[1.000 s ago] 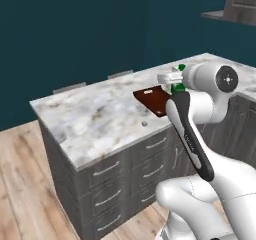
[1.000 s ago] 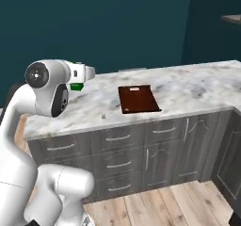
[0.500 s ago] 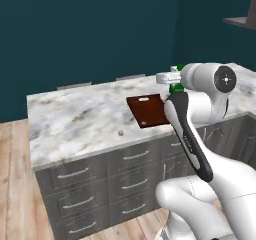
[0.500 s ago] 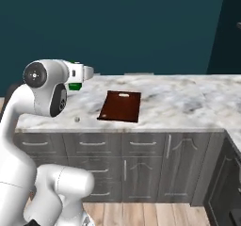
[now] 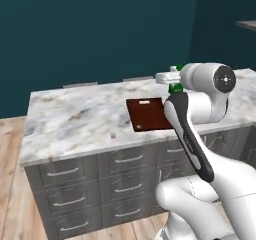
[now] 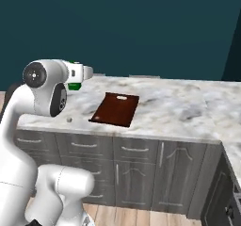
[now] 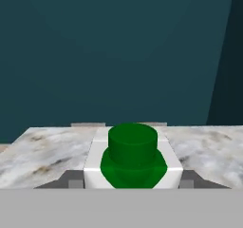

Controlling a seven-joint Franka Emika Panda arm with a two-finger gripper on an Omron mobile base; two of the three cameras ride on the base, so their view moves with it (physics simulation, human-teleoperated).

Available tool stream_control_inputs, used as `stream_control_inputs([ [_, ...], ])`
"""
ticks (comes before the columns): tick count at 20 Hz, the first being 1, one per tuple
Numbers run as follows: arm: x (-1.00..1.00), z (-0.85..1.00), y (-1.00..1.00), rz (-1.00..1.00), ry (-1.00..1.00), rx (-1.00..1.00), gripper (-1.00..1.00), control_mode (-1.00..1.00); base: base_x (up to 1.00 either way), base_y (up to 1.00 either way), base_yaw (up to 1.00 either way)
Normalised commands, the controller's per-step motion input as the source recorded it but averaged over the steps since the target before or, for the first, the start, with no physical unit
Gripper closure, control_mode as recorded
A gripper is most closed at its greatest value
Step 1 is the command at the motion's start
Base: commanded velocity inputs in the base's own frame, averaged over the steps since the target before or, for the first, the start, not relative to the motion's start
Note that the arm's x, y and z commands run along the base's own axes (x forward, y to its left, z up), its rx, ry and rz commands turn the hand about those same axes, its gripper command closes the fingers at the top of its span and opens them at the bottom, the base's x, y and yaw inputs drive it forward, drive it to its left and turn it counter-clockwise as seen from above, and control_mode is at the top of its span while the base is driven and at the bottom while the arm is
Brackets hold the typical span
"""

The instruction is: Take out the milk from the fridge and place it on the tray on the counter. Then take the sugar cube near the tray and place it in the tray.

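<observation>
Milk (image 7: 133,158) sits pinched in the gripper (image 7: 133,186), held above the counter (image 5: 75,119) near the tray (image 5: 147,114); a loose grip could tip it short.

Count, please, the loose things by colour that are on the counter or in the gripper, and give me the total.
Green and white: 1, the milk carton, held in the gripper above the counter.
Dark reddish-brown: 1, the tray, lying flat on the counter.
White: 1, the sugar cube, on the counter apart from the tray.
Total: 3
</observation>
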Motion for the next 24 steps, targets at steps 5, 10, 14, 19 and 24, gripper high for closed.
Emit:
stream_control_inputs([
  [5,0.0,0.0,0.0,0.0,0.0,0.0,1.0,1.0,0.55,-0.26,0.25],
  [10,0.0,0.0,0.0,0.0,0.0,0.0,1.0,1.0,0.49,-0.39,0.09],
  [14,0.0,0.0,0.0,0.0,0.0,0.0,1.0,1.0,0.35,-0.35,0.01],
  [19,0.0,0.0,0.0,0.0,0.0,0.0,1.0,1.0,0.45,-0.11,0.0],
  [24,0.0,0.0,0.0,0.0,0.0,0.0,1.0,1.0,0.5,-0.03,0.0],
])
